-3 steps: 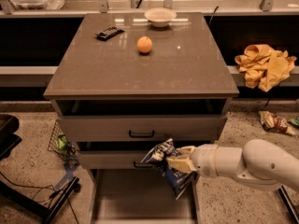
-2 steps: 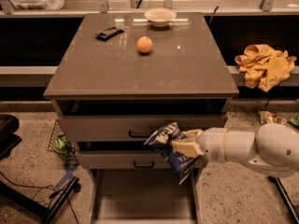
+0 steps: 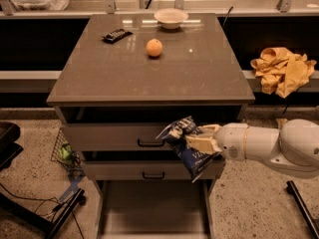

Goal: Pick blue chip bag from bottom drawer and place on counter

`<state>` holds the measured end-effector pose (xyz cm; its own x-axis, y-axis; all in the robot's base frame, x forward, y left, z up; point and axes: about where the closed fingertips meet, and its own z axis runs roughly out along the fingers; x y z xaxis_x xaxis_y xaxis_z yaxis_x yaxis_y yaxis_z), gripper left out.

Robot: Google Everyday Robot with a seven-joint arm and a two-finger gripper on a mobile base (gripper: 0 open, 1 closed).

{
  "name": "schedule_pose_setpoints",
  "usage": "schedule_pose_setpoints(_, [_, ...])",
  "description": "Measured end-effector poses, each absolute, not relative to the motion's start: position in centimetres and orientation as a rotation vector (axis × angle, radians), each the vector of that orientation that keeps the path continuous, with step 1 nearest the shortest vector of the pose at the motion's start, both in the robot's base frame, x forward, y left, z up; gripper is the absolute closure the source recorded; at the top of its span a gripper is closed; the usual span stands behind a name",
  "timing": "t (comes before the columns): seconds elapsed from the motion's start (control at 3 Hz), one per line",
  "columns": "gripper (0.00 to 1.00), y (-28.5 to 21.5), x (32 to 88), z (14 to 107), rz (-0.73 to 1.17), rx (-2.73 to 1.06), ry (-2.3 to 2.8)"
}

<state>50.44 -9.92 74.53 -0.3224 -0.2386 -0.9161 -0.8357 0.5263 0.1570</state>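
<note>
The blue chip bag (image 3: 185, 144) hangs in the air in front of the cabinet, level with the two upper drawer fronts. It is well above the floor of the bottom drawer (image 3: 152, 210) and just under the counter's front edge. It dangles crumpled, lower end drooping, because the gripper (image 3: 195, 141) has it by one side only. The tan fingers (image 3: 204, 142) are clamped on the foil from the right, and the white arm (image 3: 269, 144) reaches in level from that side. I'd call that a carrying pinch, fine for a light packet, though it lets the bag swing.

The bottom drawer stands pulled out toward me, and I can make out nothing else on its flat floor. To reach the counter (image 3: 149, 83), the bag must clear the front lip that overhangs the drawers. It sits close beneath that lip, so I'd expect it to need to come outward a little before going up, or the foil may catch.

Up top there's plenty of room. The orange (image 3: 154, 48), a black bar (image 3: 116, 34) and a white bowl (image 3: 171, 18) all sit toward the back, leaving the front half bare. A yellow cloth (image 3: 283, 72) lies on a ledge off to the right, above the arm and apart from it.
</note>
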Motion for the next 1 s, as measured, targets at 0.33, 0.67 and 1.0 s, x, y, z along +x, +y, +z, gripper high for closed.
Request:
schedule_pose_setpoints(0.33, [1.0, -10.7, 51.0, 78.3, 0.713, -0.884, 1.826])
schedule_pose_setpoints(0.67, [1.0, -11.4, 52.3, 82.8, 0.639, -0.888, 1.8])
schedule_pose_setpoints(1.0, [1.0, -12.2, 55.3, 85.9, 0.591, -0.882, 1.775])
